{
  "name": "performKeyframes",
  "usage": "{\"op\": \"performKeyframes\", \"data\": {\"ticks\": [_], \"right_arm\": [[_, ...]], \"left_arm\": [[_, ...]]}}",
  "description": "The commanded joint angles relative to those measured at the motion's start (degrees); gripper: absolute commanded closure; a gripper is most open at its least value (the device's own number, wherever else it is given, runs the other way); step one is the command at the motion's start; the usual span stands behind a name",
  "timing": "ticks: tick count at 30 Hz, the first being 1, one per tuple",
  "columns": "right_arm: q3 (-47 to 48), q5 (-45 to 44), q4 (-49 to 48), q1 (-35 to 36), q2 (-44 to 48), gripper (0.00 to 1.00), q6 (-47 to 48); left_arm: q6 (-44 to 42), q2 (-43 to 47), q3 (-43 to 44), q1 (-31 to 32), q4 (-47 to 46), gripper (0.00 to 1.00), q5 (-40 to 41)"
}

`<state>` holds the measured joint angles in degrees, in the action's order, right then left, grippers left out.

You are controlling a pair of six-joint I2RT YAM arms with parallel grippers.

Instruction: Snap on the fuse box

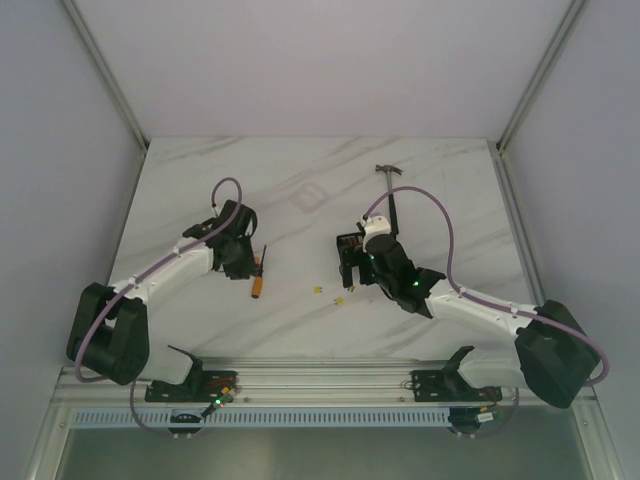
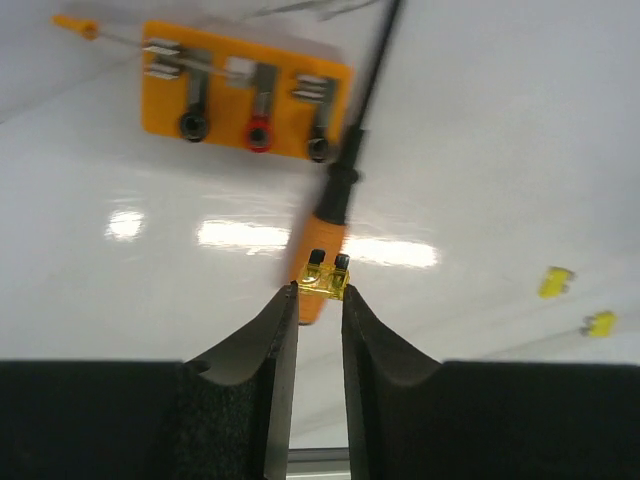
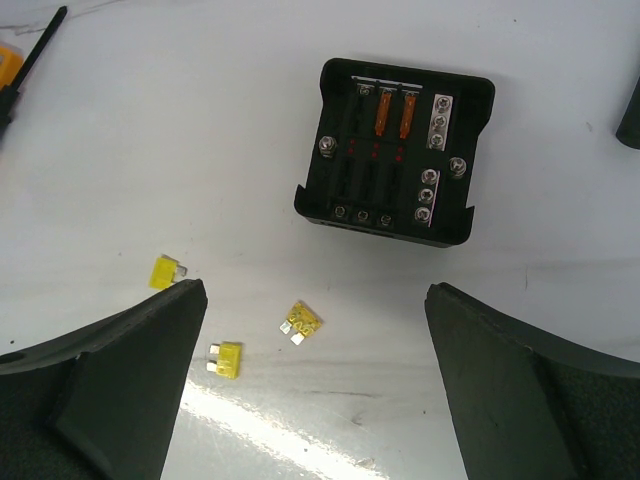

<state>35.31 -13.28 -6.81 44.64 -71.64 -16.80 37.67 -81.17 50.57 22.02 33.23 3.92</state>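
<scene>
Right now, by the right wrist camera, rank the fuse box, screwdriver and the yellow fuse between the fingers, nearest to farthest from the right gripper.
1. yellow fuse: on the table between the open fingers of the right gripper.
2. fuse box: farther ahead, slightly right.
3. screwdriver: far off, top left corner.

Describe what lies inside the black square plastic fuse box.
The fuse box holds two orange fuses side by side, plus silver screws around its edges. Other slots look empty, though their dark depths cannot be made out.
</scene>
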Motion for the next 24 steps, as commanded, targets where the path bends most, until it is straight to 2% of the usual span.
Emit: {"op": "performKeyframes", "data": {"ticks": [1, 12, 18, 24], "right_arm": [[1.24, 0.42, -0.82, -0.16, 0.3, 0.01, -0.61], [1.6, 1.61, -0.59, -0.17, -0.55, 0.01, -0.6], [0.99, 2.89, -2.12, -0.17, -1.23, 0.01, -0.84], [-1.88, 5.38, -9.0, -0.08, -1.84, 0.02, -1.76]], "left_arm": [[0.61, 1.15, 5.06, 3.78, 0.58, 0.73, -2.47], [4.46, -9.51, 9.29, 13.96, -5.91, 0.72, -4.49], [7.82, -12.73, 7.67, 15.04, -13.24, 0.72, -8.36], [13.05, -12.65, 4.75, 15.06, -21.34, 0.72, -11.48]]}}
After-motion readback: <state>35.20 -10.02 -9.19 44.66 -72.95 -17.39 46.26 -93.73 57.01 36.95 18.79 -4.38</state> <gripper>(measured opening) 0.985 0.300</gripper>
